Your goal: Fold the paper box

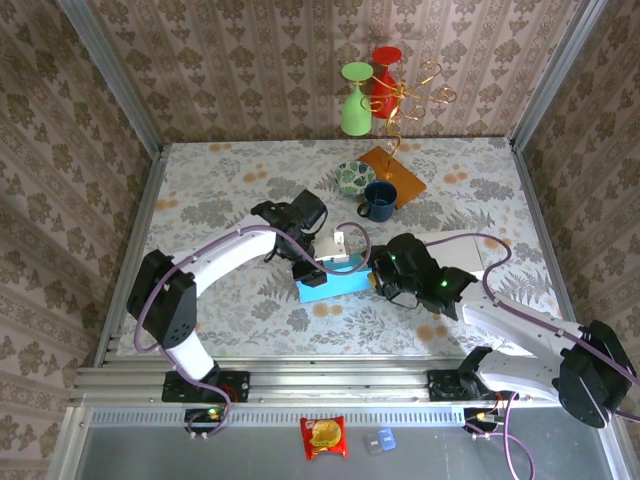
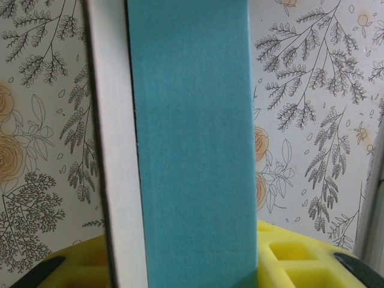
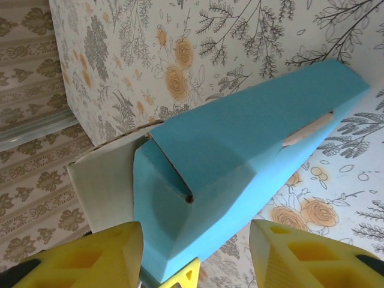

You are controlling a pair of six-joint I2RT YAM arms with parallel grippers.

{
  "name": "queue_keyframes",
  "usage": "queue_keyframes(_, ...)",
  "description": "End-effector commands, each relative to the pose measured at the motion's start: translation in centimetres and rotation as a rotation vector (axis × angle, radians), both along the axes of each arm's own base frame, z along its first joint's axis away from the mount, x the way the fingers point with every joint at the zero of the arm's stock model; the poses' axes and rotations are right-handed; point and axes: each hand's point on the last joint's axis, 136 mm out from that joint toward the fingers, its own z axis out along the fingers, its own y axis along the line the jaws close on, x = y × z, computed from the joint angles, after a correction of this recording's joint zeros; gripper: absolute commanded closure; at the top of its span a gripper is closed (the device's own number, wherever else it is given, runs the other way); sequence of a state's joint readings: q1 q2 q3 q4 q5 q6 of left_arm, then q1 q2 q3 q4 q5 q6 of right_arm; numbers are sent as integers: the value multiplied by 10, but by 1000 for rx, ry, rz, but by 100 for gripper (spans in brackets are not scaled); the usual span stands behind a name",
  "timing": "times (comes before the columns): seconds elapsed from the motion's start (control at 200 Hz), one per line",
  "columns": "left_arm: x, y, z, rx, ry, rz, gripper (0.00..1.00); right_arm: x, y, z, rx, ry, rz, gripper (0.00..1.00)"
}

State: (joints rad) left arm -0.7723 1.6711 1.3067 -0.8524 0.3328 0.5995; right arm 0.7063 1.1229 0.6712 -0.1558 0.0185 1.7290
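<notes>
1. The paper box (image 1: 335, 287) is a long, flat, teal carton. It lies lengthwise on the floral tabletop (image 1: 210, 190) at the middle of the top view.
2. A white flap (image 1: 339, 243) rises from its far long edge, not folded down.
3. In the left wrist view a teal panel runs top to bottom through the centre, with a white strip along its left edge.
4. In the right wrist view the box slants from lower left to upper right. A teal end flap is tucked partly inward, and white inner card shows at lower left.
</notes>
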Motion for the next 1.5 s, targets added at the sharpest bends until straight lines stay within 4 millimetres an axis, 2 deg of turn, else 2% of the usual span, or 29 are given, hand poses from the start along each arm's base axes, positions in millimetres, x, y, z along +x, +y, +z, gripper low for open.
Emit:
queue_keyframes(0.0, -3, 1, 5, -6, -18, 10, 60, 6, 6, 7, 0, -23, 0, 52)
queue_keyframes(0.13, 0, -2, 9, -23, -41, 19, 57, -9, -4, -19, -52, 75, 3, 60)
queue_keyframes(0.22, -2, -5, 11, -31, -51, 18, 55, -17, -8, -30, -59, 121, -3, 66)
queue_keyframes(0.355, -5, -8, 12, -39, -59, 9, 54, -21, -10, -32, -87, 151, 5, 69)
queue_keyframes(0.585, -8, -11, 14, -46, -70, 1, 52, -37, -10, -47, -131, 269, 40, 75)
queue_keyframes(0.945, -15, -11, 11, -44, -61, -5, 54, -34, -8, -44, -117, 253, 39, 79)
queue_keyframes(1.045, -15, -10, 11, -42, -67, -10, 56, -29, -8, -32, -117, 206, 69, 71)
queue_keyframes(1.24, -12, -6, 13, -39, -85, -12, 58, -19, -28, 15, -273, -21, 287, 59)
queue_keyframes(1.42, -11, -6, 13, -45, -83, -18, 60, -19, -48, 57, -381, -300, 542, 56)
queue_keyframes(1.495, -11, -5, 13, -45, -82, -22, 61, -16, -64, 64, -475, -384, 635, 57)
